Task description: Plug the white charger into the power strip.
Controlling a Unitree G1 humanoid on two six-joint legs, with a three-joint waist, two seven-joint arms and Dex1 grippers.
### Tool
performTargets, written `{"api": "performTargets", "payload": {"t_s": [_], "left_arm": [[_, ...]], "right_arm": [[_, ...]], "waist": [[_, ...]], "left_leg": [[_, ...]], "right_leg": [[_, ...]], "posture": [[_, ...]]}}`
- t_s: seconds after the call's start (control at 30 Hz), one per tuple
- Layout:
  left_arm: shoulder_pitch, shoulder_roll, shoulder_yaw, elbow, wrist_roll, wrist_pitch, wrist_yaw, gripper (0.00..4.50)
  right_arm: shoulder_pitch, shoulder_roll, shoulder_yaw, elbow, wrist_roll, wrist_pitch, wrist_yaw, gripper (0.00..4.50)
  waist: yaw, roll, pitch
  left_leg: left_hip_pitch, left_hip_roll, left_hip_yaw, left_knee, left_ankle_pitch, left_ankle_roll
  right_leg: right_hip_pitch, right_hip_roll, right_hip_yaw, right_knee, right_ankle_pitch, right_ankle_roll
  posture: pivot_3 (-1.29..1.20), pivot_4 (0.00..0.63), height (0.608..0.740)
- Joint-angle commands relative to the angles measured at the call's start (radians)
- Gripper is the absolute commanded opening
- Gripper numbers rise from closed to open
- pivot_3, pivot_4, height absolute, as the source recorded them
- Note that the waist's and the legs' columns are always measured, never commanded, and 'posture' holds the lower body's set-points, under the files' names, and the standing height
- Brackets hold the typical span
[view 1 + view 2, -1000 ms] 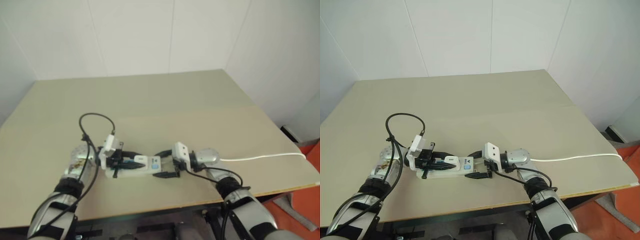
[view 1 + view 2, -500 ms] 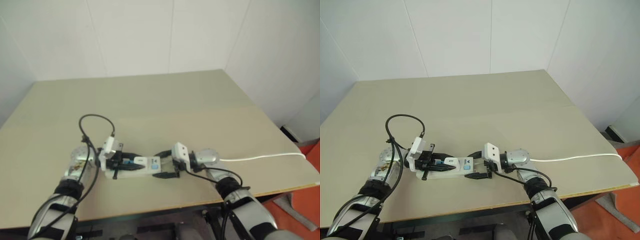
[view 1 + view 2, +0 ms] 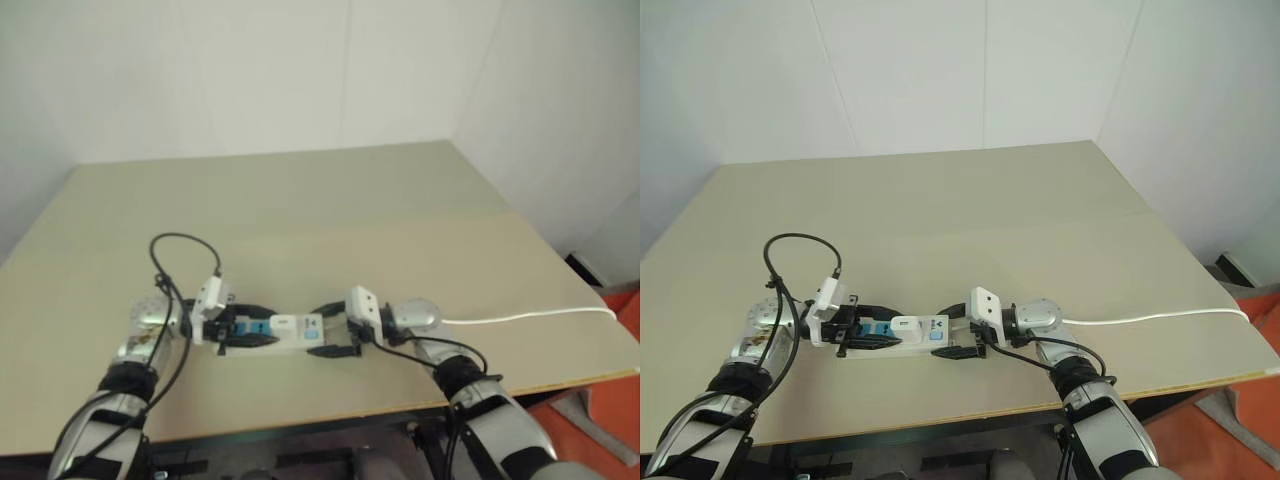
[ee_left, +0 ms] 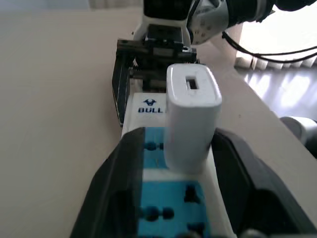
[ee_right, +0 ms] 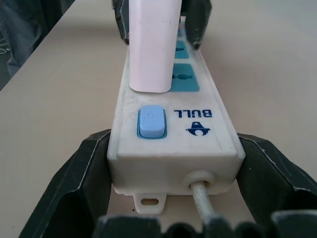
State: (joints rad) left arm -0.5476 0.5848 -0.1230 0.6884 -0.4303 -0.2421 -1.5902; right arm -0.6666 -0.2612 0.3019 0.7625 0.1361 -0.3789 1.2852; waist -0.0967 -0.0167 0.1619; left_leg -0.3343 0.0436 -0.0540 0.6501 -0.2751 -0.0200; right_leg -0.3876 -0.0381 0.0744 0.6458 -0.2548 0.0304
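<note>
The charger [image 4: 190, 116], a plain white block, stands upright in the strip's [image 5: 173, 129] socket nearest the switch, on the counter [image 3: 970, 200]; plugging looks done. The left gripper [image 4: 173, 188] is parted, fingers clear of the charger's sides, while the right gripper [image 5: 173, 198] clamps the strip's cord end. Next: draw back without nudging the plug.

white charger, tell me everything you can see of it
The white charger is a small, smooth, boxy plastic adapter with rounded corners and a rectangular port in its top face. It stands upright, seated in the blue socket face nearest the switch end of the power strip. The left gripper has a black finger on each side of it, with a gap to both. The right gripper clamps the strip's cord end, not the charger.
</note>
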Motion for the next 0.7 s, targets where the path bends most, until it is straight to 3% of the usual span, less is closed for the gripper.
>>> {"api": "performTargets", "payload": {"t_s": [0.03,0.13,0.43,0.63,0.7], "left_arm": [[0.026,-0.011,0.001,0.049,0.056,0.002,0.002,3.61],[0.024,-0.015,0.018,0.045,0.059,0.005,-0.012,4.48],[0.043,0.080,-0.025,-0.095,-0.048,0.060,-0.024,4.48],[0.023,0.170,0.047,-0.107,-0.102,0.091,-0.024,4.48],[0.010,0.193,0.088,-0.080,-0.117,0.102,-0.024,4.50]], "right_arm": [[0.028,-0.020,0.030,0.037,-0.069,0.002,0.007,3.43],[0.027,-0.021,0.030,0.039,-0.070,0.002,0.008,3.43],[0.020,-0.022,0.031,0.046,-0.074,-0.001,0.008,3.43],[0.018,-0.037,0.028,0.033,-0.068,0.027,0.022,3.43],[0.011,-0.048,0.023,0.031,-0.063,0.035,0.037,4.16]], "waist": [[0.001,0.000,0.000],[0.002,0.001,-0.001],[0.001,0.001,-0.001],[0.002,-0.001,0.001],[0.003,-0.002,0.002]], "left_leg": [[0.000,0.000,0.000,0.000,0.000,0.000],[0.000,0.000,0.000,0.000,0.000,0.000],[0.000,0.000,0.000,0.000,0.000,0.000],[-0.001,0.000,-0.001,0.000,0.000,0.000],[-0.002,0.001,-0.001,0.000,0.000,0.000]], "right_leg": [[0.000,0.000,0.000,0.000,0.000,0.000],[0.000,0.000,0.000,0.000,0.000,0.000],[-0.001,0.000,0.000,-0.001,0.000,0.000],[-0.004,0.000,-0.001,-0.001,0.000,0.000],[-0.005,0.000,-0.002,-0.001,0.000,0.000]], "posture": [[0.00,0.150,0.740],[0.00,0.150,0.740],[0.00,0.150,0.740],[0.00,0.150,0.740],[0.00,0.150,0.740]]}}
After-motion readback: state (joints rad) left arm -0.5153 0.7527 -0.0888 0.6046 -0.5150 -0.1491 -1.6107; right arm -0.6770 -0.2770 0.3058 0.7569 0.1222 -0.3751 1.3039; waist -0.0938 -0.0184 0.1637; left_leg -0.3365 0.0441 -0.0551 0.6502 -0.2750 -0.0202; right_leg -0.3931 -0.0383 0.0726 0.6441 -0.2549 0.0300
